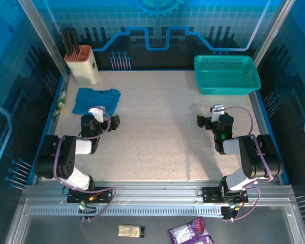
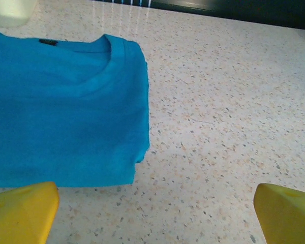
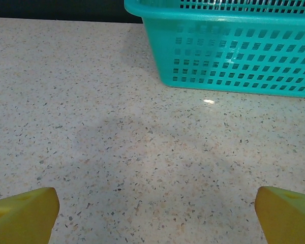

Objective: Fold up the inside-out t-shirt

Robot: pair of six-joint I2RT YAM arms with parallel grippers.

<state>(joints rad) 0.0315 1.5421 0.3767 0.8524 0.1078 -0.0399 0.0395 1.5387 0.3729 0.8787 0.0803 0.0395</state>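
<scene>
The inside-out t-shirt (image 1: 95, 99) lies as a compact blue rectangle at the back left of the speckled table (image 1: 157, 132). In the left wrist view the t-shirt (image 2: 66, 112) lies flat with its collar toward the far side and a small dark label at the neck. My left gripper (image 1: 100, 121) sits just in front of its near edge, apart from it. The left gripper (image 2: 155, 211) is open, with bare table between its yellow fingertips (image 2: 23, 211). My right gripper (image 1: 214, 122) rests over the right half of the table. This right gripper (image 3: 155, 213) is open and holds nothing.
A teal mesh basket (image 1: 226, 74) stands at the back right, a short way ahead of the basket-facing right gripper (image 3: 229, 51). A beige holder with dark handles (image 1: 82, 63) stands at the back left, behind the shirt. Small packets (image 1: 190, 235) lie below the front rail.
</scene>
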